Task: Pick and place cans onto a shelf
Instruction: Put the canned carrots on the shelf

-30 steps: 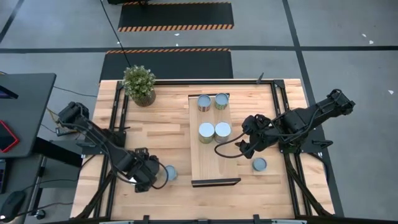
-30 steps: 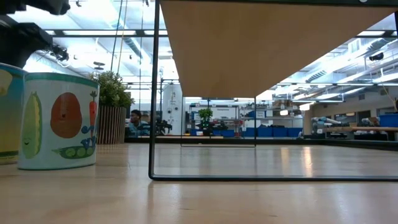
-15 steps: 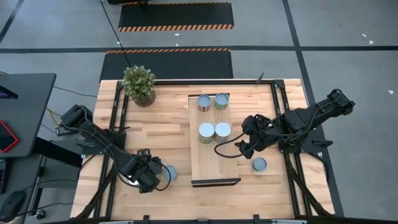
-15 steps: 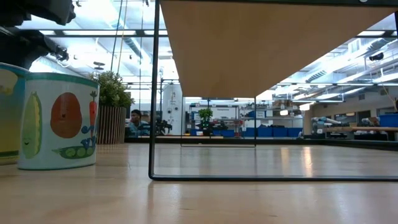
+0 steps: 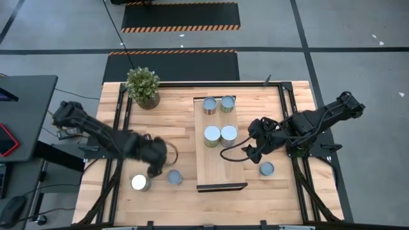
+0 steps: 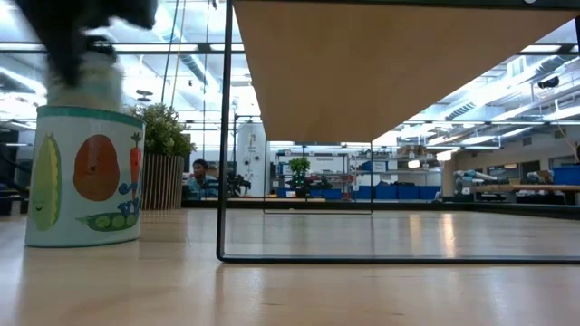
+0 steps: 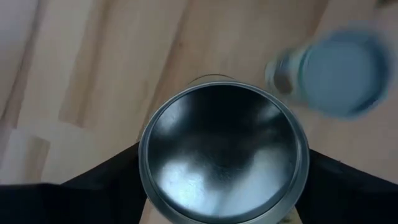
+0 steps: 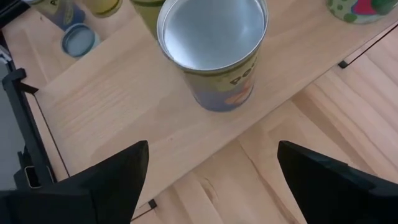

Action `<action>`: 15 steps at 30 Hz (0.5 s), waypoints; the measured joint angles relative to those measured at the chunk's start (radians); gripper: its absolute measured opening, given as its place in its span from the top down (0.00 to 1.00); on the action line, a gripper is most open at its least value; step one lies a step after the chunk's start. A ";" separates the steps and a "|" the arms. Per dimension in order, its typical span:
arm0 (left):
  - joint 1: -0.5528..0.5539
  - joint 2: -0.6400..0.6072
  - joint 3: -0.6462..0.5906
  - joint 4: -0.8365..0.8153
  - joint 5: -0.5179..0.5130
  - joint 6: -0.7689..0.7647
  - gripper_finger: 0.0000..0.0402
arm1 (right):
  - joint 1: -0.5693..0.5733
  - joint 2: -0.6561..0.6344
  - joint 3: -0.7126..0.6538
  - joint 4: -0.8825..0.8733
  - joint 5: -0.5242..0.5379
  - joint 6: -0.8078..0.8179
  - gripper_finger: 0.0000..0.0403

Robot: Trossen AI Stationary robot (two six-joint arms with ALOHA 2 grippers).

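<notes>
My left gripper (image 5: 155,160) is shut on a can (image 7: 224,155) with a shiny dark top, above the table's near left part. In the low view it is a dark blur (image 6: 82,27). Below it stand a white-topped can (image 5: 140,183) and a grey-blue can (image 5: 174,177), each on its base. Several cans (image 5: 220,135) stand on the raised wooden shelf (image 5: 217,163). One more can (image 5: 266,168) stands on the table to the shelf's right. My right gripper (image 5: 250,144) is open and empty at the shelf's right edge, facing a can (image 8: 214,50). My left gripper pinches the can's side wall (image 7: 144,168) between its two fingers (image 7: 93,186), one on each opposite side. The fingers come from above, pointing down. The can hangs upright, top up, lifted clear of the table.
A potted plant (image 5: 143,86) stands at the far left corner. Black frame rails (image 5: 121,121) run along both table sides, and the shelf's thin black legs (image 6: 222,136) stand on the tabletop. A person (image 6: 195,177) sits far off in the room.
My left gripper has gone up and toward the table's far edge, lifting a can off the table. The can that stood at the low view's left edge is gone from there. The move has uncovered the white-topped can near the table's near left corner.
</notes>
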 joint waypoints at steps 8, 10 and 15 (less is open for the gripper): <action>0.283 0.012 0.264 -0.090 0.009 0.277 0.22 | -0.047 -0.028 0.000 0.000 -0.007 -0.034 0.10; 0.349 0.044 0.334 -0.104 0.012 0.337 0.22 | -0.054 -0.030 0.000 0.002 -0.007 -0.038 0.10; 0.463 0.158 0.527 -0.135 0.050 0.459 0.22 | -0.062 -0.030 0.000 0.009 -0.002 -0.054 0.10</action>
